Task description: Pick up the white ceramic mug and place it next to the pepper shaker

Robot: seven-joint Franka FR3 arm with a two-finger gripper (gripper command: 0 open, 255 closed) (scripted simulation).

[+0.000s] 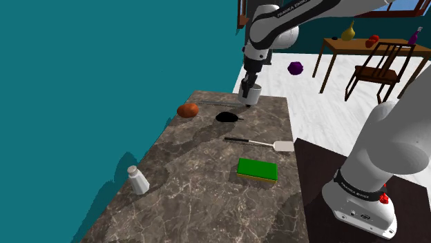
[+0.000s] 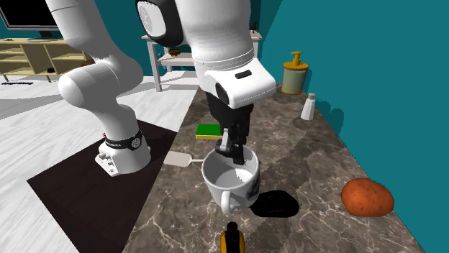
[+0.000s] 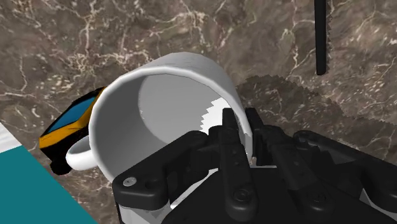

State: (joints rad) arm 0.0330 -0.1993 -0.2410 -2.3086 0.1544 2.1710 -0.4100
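Observation:
A white mug hangs a little above the dark marble counter, with a black object beside it. My black gripper is shut on the mug's rim, with one finger inside and one outside the wall. The wrist view shows the fingers clasping the mug at its rim, with the handle on the far side. In the shoulder view the gripper and mug are at the counter's far end. A pale shaker stands at the near left edge, far from the mug; the same shaker shows in the second exterior view.
A brown potato-like lump lies left of the mug. A spatula and green sponge lie mid-counter. An orange-and-black object sits under the mug's handle side. A soap dispenser stands by the teal wall.

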